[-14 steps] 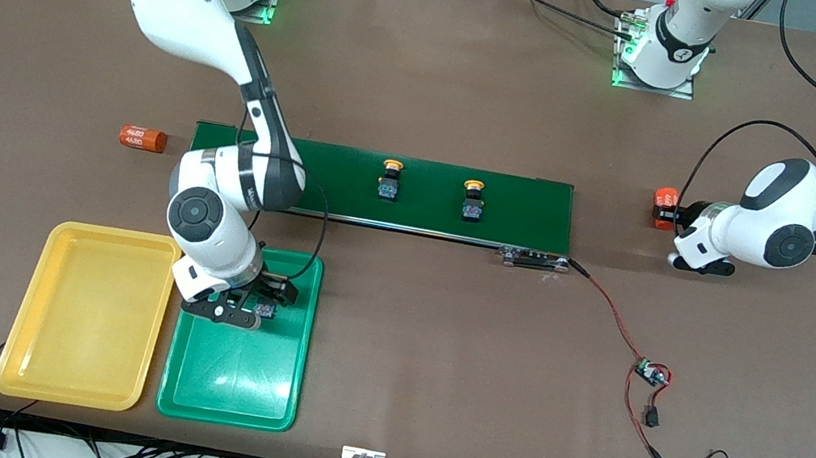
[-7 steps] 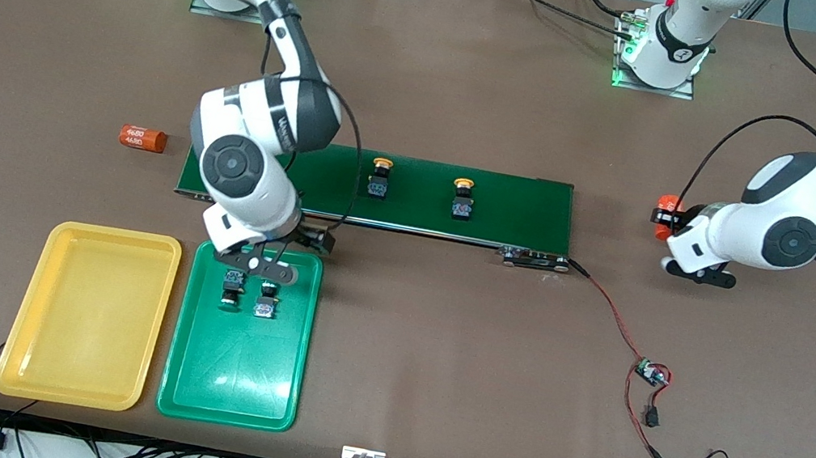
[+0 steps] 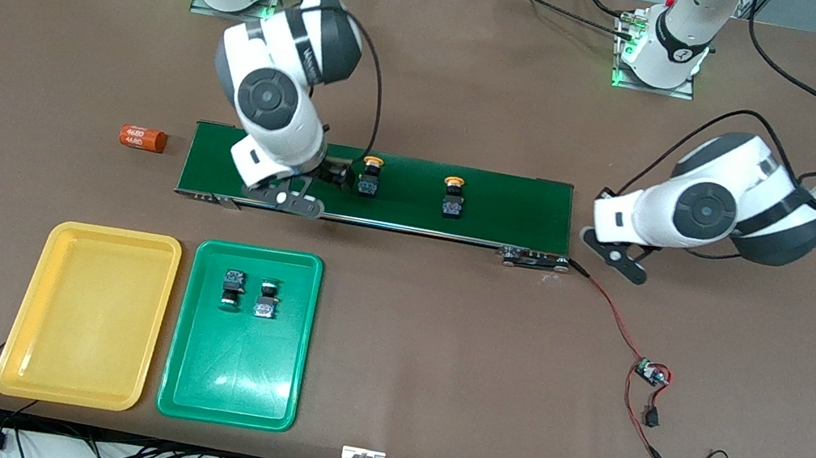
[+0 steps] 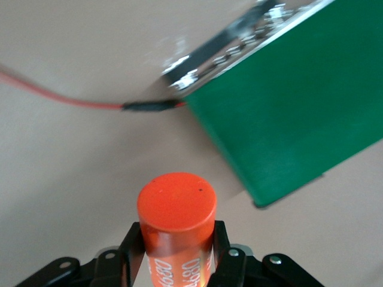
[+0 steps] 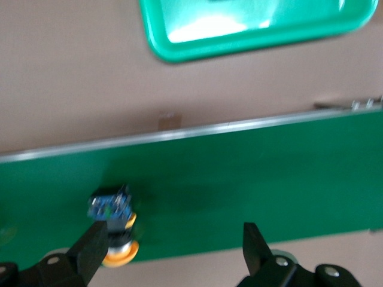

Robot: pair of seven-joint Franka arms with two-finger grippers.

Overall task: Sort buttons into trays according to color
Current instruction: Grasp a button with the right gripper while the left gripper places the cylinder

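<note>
Yellow-orange is the colour now in play: two small push-button switches with yellow-orange caps are seen on the long dark-green conveyor belt (image 3: pixel 414 193), one (image 3: pixel 369 176) just beside the right gripper (image 3: pixel 299 191), the other (image 3: pixel 452 196) farther toward the left arm's end of the table. The right gripper's jaws are spread wide and empty, high over the belt. In the right wrist view the nearer yellow-capped button (image 5: pixel 114 224) is found hard against one finger (image 5: pixel 90 251), not centred in the gap.

For a clean pick, the gripper should be shifted until the blue-and-black body sits midway between the jaws, then lowered, so that the body is clamped rather than the round cap. The open jaws should be kept from knocking the small switch over.

The two green-capped buttons (image 3: pixel 232 288) (image 3: pixel 267 299) are already lying in the shallow green plastic tray (image 3: pixel 231 389); the matching yellow tray (image 3: pixel 75 365) beside it is not yet filled.

The left gripper (image 4: pixel 177 248) is held clamped on a large orange cylinder (image 4: pixel 177 221), over the table near the belt's end.
</note>
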